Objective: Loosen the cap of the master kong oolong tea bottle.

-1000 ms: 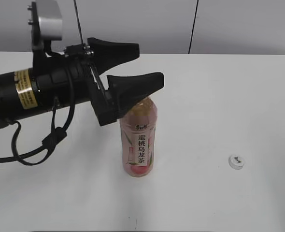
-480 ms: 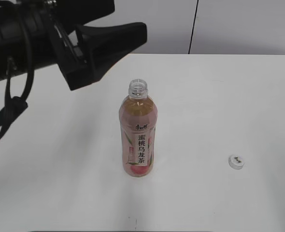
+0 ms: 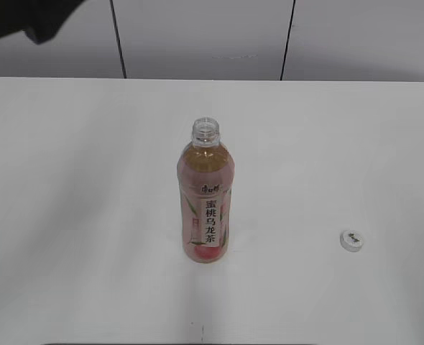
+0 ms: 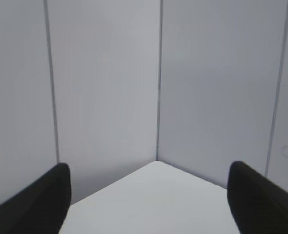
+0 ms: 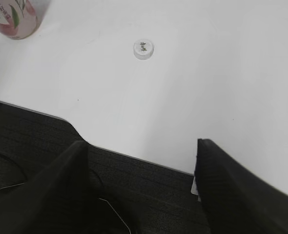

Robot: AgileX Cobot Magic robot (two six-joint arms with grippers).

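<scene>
The master kong oolong tea bottle [image 3: 205,201] stands upright mid-table, its neck open with no cap on it. Its base also shows in the right wrist view [image 5: 12,19] at the top left. The white cap [image 3: 351,240] lies flat on the table to the bottle's right, and it shows in the right wrist view [image 5: 144,48] too. My left gripper [image 4: 149,165] is open and empty, raised and facing the wall over a table corner. My right gripper [image 5: 142,143] is open and empty, over the table's front edge, well short of the cap.
The white table [image 3: 90,215] carries only the bottle and cap. A dark piece of the left arm [image 3: 25,18] shows at the top left corner. Grey wall panels [image 3: 197,36] stand behind. Dark floor [image 5: 134,195] lies below the table's front edge.
My left gripper has let go of the bottle's neck and risen up and to the left, almost out of the exterior view. The bottle and the cap have not moved.
</scene>
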